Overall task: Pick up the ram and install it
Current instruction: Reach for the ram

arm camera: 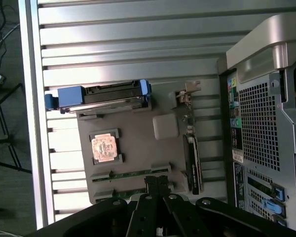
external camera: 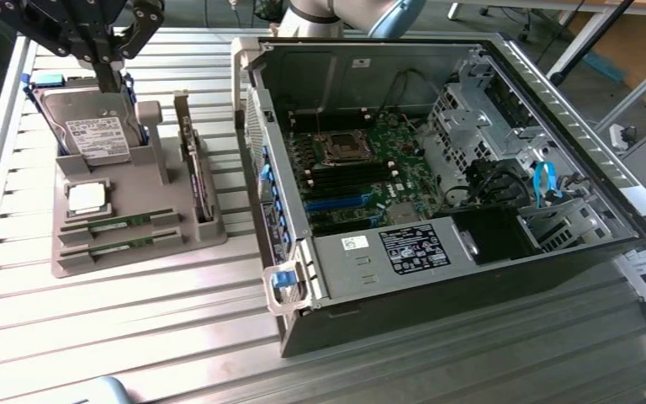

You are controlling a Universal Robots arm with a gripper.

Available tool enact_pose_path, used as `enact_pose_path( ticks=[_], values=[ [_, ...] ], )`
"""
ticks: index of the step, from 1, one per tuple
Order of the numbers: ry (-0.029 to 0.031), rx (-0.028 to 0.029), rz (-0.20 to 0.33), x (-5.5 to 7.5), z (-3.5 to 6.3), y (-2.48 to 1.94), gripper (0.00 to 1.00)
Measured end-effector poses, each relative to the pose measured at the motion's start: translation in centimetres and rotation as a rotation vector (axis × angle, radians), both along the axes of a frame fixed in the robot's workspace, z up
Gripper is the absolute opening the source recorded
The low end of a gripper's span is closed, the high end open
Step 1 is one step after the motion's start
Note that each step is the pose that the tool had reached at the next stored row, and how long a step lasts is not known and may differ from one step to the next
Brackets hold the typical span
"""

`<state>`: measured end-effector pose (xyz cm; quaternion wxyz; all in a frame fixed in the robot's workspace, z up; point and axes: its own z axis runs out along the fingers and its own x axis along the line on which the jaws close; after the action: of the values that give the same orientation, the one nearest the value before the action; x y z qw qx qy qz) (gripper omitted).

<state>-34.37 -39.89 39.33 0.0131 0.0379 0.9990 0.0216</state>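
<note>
Over the grey holder [external camera: 132,181] on the table [external camera: 132,328], arm points straight down, held high. Fingers [arm camera: 153,186] pressed together, nothing between them. Ram [external camera: 117,223] sits edge-up in holder slot, second stick [external camera: 110,246] just beside it, both clear of fingers.
</note>
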Motion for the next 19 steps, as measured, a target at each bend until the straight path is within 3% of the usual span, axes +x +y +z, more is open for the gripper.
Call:
enact_pose_path(
  ticks=[19],
  values=[
    [0.0,0.0001,0.0,-1.4,0.0,0.0,0.11]
  ],
)
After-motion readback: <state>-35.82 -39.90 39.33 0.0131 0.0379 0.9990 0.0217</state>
